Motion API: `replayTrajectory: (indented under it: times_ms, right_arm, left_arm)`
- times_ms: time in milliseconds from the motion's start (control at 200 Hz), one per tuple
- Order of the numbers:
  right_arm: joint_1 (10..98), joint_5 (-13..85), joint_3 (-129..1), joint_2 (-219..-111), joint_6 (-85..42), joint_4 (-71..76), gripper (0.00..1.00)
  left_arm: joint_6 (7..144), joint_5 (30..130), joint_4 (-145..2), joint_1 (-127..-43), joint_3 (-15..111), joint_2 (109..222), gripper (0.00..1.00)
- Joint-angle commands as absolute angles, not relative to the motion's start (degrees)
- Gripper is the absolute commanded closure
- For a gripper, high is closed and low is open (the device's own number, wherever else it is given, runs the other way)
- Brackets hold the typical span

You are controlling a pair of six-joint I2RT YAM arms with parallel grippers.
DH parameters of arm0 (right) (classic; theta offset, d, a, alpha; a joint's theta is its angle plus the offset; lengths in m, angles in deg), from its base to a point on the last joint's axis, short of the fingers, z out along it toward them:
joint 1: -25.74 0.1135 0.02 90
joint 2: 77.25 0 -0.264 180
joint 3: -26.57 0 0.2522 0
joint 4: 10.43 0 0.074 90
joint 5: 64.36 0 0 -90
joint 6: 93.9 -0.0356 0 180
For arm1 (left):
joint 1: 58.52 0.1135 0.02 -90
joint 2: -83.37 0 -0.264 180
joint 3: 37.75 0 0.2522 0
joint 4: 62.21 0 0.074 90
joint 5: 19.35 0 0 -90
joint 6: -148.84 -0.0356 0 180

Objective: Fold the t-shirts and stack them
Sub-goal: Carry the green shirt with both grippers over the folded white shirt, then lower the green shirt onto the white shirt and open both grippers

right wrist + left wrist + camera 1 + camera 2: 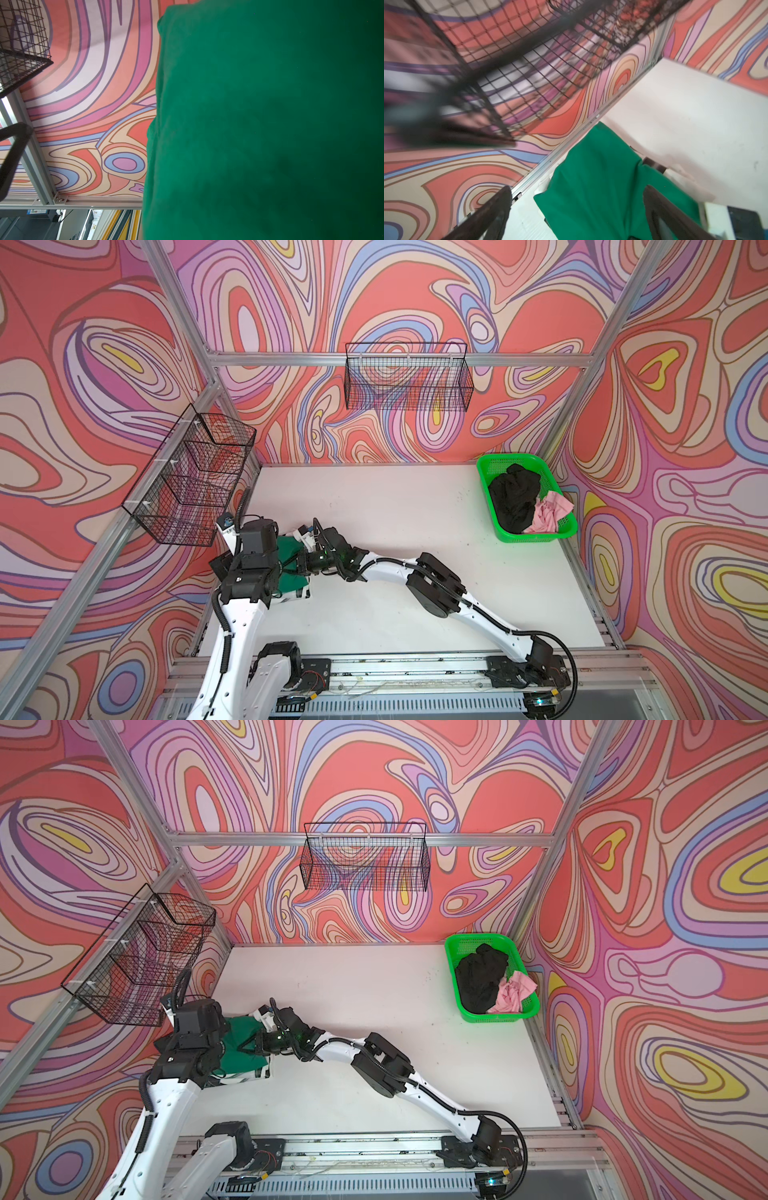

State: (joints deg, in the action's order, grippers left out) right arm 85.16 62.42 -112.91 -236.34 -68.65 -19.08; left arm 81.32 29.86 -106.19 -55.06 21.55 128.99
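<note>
At the table's left edge a folded dark green t-shirt (293,548) (241,1036) lies on a white t-shirt with black marks (302,595) (261,1073). My left gripper (577,188) hovers over the green cloth, open, its dark fingers (500,205) wide apart with nothing between them. My right gripper (287,570) reaches across from the right and is shut on the green t-shirt (259,116), which fills the right wrist view and hides its jaws. A black t-shirt (513,497) and a pale pink one (548,514) lie crumpled in the green basket (536,536).
A black wire basket (195,477) hangs on the left wall just above the left arm and looms close in the left wrist view (529,68). Another wire basket (409,379) hangs on the back wall. The arms' rail (395,668) runs along the table's front edge.
</note>
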Motion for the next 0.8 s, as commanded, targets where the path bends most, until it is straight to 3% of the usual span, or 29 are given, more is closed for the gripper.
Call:
replayTrajectory:
  times_ms: [0, 90, 320, 471, 626, 796]
  right_arm:
    - [86.1, 60.9, -109.2, -234.7, -67.7, -17.0, 0.98]
    - [86.1, 59.6, -106.9, -232.1, -65.4, -16.1, 0.69]
    - [84.3, 57.2, -102.9, -226.4, -62.8, -13.2, 0.35]
    - [83.3, 54.7, -94.2, -218.9, -61.5, -13.9, 0.25]
    - [82.5, 52.4, -86.5, -210.9, -59.4, -11.5, 0.22]
    - [79.0, 44.3, -73.2, -195.6, -52.3, -5.3, 0.21]
  left_arm:
    - [84.1, 27.0, -105.9, -56.1, 20.5, 126.2, 0.0]
    - [83.3, 27.4, -105.4, -57.1, 20.1, 125.3, 0.0]
    - [83.5, 27.6, -105.4, -58.6, 20.0, 124.7, 0.0]
    - [83.6, 28.0, -105.3, -59.3, 20.0, 124.2, 0.0]
    - [83.8, 30.1, -104.6, -59.8, 19.8, 123.8, 0.0]
    - [84.1, 39.7, -103.1, -59.8, 19.3, 123.0, 0.0]
